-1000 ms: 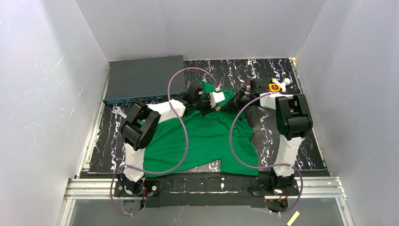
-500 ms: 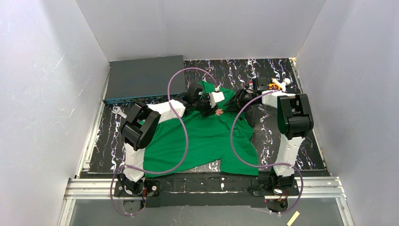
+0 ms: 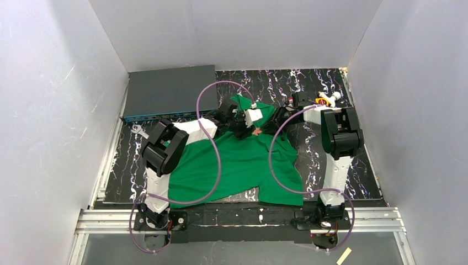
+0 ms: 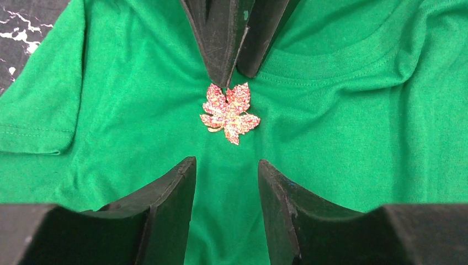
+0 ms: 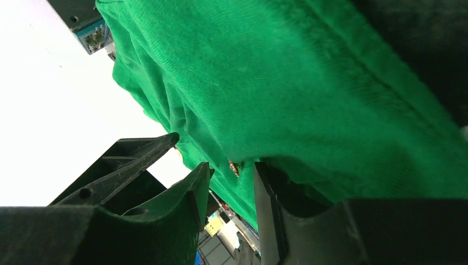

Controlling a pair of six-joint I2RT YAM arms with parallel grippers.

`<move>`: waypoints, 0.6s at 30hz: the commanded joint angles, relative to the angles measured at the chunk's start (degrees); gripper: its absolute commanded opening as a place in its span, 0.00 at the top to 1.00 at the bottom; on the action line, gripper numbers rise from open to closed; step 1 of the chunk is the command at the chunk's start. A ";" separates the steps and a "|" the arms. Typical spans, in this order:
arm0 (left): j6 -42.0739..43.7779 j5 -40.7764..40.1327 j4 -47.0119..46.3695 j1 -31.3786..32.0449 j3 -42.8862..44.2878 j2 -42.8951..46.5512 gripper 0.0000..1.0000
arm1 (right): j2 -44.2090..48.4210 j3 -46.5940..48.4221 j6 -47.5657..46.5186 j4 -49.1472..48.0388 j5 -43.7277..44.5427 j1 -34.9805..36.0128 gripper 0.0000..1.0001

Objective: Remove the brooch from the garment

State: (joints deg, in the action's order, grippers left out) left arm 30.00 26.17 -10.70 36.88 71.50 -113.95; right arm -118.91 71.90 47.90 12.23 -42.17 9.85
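Observation:
The green garment (image 3: 243,160) lies spread on the dark marbled table, collar at the right side. The brooch (image 3: 257,131), a small red-orange maple leaf, sits on its chest below the collar and is sharp in the left wrist view (image 4: 229,112). My left gripper (image 4: 226,171) hovers open just left of the brooch, over the fabric, holding nothing. My right gripper (image 4: 234,77) reaches in from the right, jaws a narrow gap apart, one tip touching the leaf's top lobe. In the right wrist view (image 5: 232,176) shirt fabric drapes over one finger and the brooch's edge (image 5: 233,167) shows at the tips.
A flat grey box (image 3: 168,91) lies at the back left. An orange-yellow ring with a white part (image 3: 325,100) sits at the back right behind the right arm. Purple cables (image 3: 218,160) loop over the shirt. White walls close in three sides.
My right gripper has moved down over the collar until its tips reach the brooch. The left gripper has stayed over the shirt beside it.

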 commanded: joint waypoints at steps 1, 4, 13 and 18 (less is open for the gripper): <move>0.15 0.06 -0.73 -0.08 -0.93 2.69 0.56 | -0.18 1.97 1.66 -1.99 -1.64 1.24 0.57; 0.30 0.03 -0.81 -0.21 -1.18 2.82 0.56 | -0.34 2.43 2.33 -2.58 -2.19 1.70 0.58; 0.39 0.27 -0.92 -0.53 -1.26 2.62 0.55 | -0.29 3.32 3.61 -4.17 -3.28 2.37 0.62; 0.71 0.37 -1.16 -0.67 -1.33 2.46 0.55 | -0.42 3.54 3.82 -4.58 -3.30 2.55 0.65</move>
State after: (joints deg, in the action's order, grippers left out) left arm 30.04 26.06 -10.76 36.49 70.74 -113.93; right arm -119.02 73.41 51.05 9.10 -44.14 12.05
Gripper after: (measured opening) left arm 0.444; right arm 0.368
